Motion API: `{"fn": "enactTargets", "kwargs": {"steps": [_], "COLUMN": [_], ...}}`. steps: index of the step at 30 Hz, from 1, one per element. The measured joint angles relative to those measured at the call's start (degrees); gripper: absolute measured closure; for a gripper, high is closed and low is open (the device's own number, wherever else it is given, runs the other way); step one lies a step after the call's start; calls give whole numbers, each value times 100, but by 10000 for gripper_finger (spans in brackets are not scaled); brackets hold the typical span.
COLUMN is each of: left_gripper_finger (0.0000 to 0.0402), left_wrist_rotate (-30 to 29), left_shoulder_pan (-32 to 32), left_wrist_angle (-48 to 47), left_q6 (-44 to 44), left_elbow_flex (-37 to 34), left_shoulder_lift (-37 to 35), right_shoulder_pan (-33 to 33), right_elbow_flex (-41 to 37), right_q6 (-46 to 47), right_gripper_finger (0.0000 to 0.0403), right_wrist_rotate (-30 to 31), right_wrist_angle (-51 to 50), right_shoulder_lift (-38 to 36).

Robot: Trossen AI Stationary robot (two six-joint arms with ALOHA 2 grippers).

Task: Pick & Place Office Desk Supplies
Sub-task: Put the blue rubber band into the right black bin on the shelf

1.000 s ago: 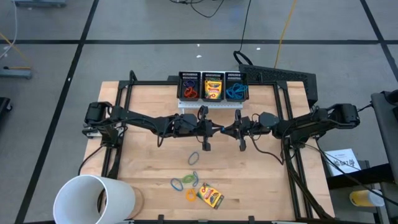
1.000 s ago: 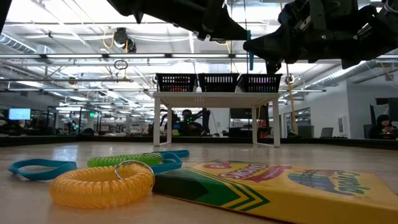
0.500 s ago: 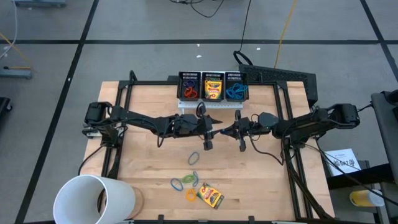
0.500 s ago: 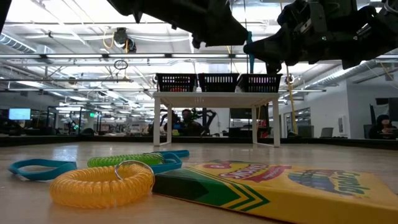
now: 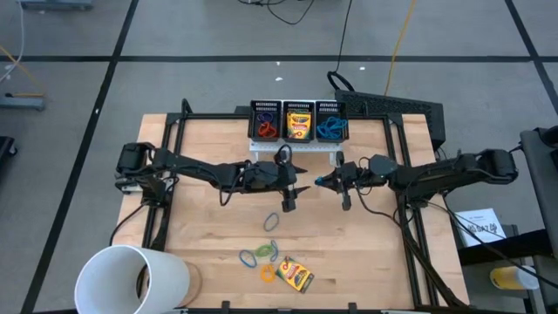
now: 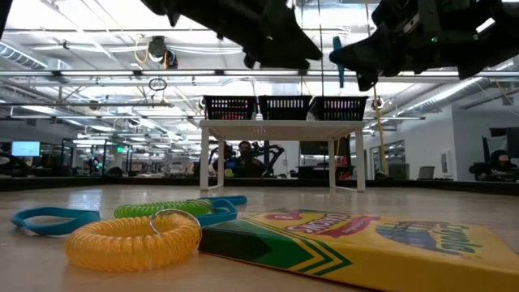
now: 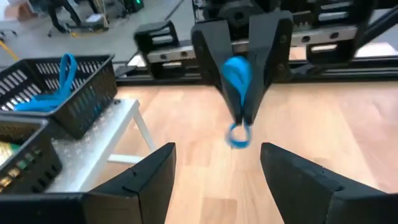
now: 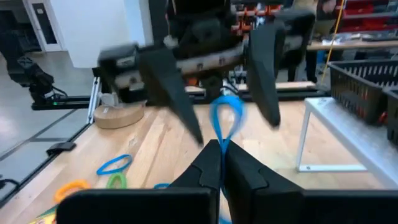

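— Hanging in the right gripper (image 8: 222, 152) is a blue rubber band (image 8: 224, 121), above the middle of the bench (image 5: 200, 222); the jaws are closed on it, the loop showing on either side of them.

— And the left gripper (image 5: 295, 188)?

— Facing the right one, just beside it, jaws spread wide and apart from the band.

— Where are the other supplies?

— A grey-blue loop (image 5: 272, 222) lies on the wood below the grippers. Nearer the front edge sit a green band (image 5: 265, 253), a blue band (image 5: 249, 258), an orange band (image 5: 267, 274) and a crayon box (image 5: 296, 275), close together.

— The bins?

— Three black mesh bins (image 5: 298, 121) stand on a small white stand (image 5: 295, 146) at the far edge: red and dark purple-blue loops in one, a crayon box in the middle, blue loops in the third. A white cup (image 5: 131, 279) lies at the front left corner.
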Motion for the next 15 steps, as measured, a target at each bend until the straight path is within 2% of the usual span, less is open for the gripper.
{"fn": "enactTargets", "kwargs": {"steps": [7,11,15], "left_gripper_finger": [155,155,156], "left_wrist_rotate": [-13,-294,-334], "left_shoulder_pan": [-11,-4,-4], "left_wrist_angle": [-1390,-2190,-2473], "left_q6": [-330,-463,-490], "left_elbow_flex": [0,0,-193], "left_shoulder_lift": [-1076,-1738,-2236], "right_shoulder_pan": [2,0,0], "right_elbow_flex": [-9,-9,-9], "right_q6": [7,-85,-127], "right_gripper_finger": [402,402,402], "right_wrist_rotate": [307,455,469], "right_wrist_angle": [-932,-1368,-1619], "right_shoulder_lift": [-719,-1070,-1341]}}
